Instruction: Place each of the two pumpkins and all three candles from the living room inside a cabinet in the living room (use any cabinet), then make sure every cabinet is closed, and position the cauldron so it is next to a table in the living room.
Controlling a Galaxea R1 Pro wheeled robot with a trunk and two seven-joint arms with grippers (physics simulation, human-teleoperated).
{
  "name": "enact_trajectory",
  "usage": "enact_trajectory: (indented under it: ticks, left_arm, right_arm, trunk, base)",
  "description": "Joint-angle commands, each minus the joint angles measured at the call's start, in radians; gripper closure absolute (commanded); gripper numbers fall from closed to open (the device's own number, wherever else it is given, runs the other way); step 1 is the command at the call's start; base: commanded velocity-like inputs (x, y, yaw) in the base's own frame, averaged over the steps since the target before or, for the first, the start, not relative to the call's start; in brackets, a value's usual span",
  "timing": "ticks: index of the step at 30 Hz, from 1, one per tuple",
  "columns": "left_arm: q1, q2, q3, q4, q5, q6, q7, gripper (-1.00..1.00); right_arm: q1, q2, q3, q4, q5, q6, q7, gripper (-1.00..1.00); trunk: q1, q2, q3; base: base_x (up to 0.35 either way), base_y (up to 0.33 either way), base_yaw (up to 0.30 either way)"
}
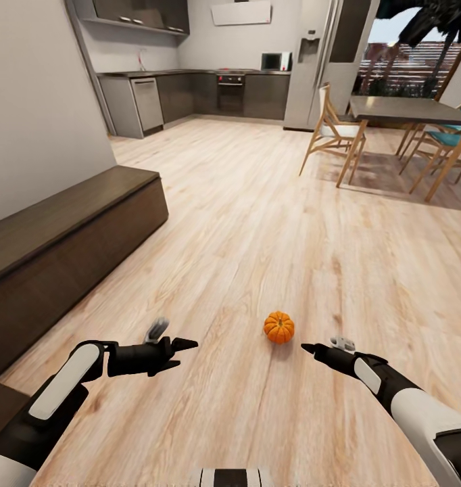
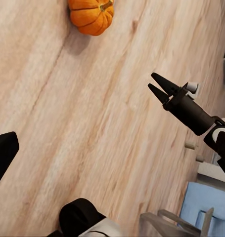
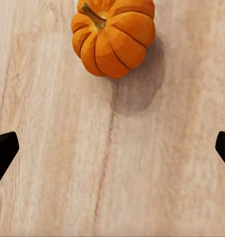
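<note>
Resting on the pale wood-grain floor (image 1: 257,223), a small ribbed orange pumpkin (image 1: 279,327) with a short dark stem sits between the two arms, nearer the right gripper (image 1: 310,349). The right gripper's tips stand wide apart in its wrist view and hold nothing. The left gripper (image 1: 183,352) is open and empty too. At far left, the long dark-brown cabinet (image 1: 61,250) has a flat top and shut fronts.
</note>
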Motion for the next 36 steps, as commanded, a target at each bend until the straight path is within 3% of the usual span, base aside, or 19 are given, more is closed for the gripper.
enact_trajectory:
  ticks: [1,24,27,32,34,36]
  left_arm:
    - [-0.001,0.001,-0.001,-0.001,0.011,0.0,0.01,-1.0]
    - [-0.001,-0.001,-0.001,0.001,0.011,0.0,0.01,-1.0]
    - [-0.001,0.0,-0.001,0.001,0.011,0.0,0.01,-1.0]
    - [-0.001,-0.001,-0.001,0.001,0.011,0.0,0.01,-1.0]
    - [-0.001,-0.001,-0.001,0.001,0.011,0.0,0.01,-1.0]
    - [-0.001,-0.002,-0.001,0.001,0.011,0.0,0.01,-1.0]
  right_arm:
    - [0.0,-0.001,0.005,-0.001,-0.007,0.005,0.001,-1.0]
    - [0.0,-0.001,0.004,-0.001,-0.008,0.003,0.005,-1.0]
    - [0.0,-0.001,0.001,-0.002,-0.009,0.003,0.036,-1.0]
    - [0.0,-0.004,-0.005,0.0,-0.012,0.013,0.082,-1.0]
    - [0.0,-0.007,-0.023,0.001,-0.023,0.02,0.124,-1.0]
    - [0.0,-0.008,-0.06,0.001,-0.061,0.039,0.199,-1.0]
  trunk:
    - [0.0,-0.001,-0.005]
    - [0.011,-0.006,-0.094]
    - [0.012,-0.007,-0.105]
    - [0.012,-0.007,-0.105]
    - [0.012,-0.007,-0.105]
    - [0.012,-0.007,-0.105]
  base:
    - [0.0,0.0,0.0]
    - [0.0,0.0,0.0]
    - [0.0,0.0,0.0]
    - [0.0,0.0,0.0]
    - [0.0,0.0,0.0]
    - [0.0,0.0,0.0]
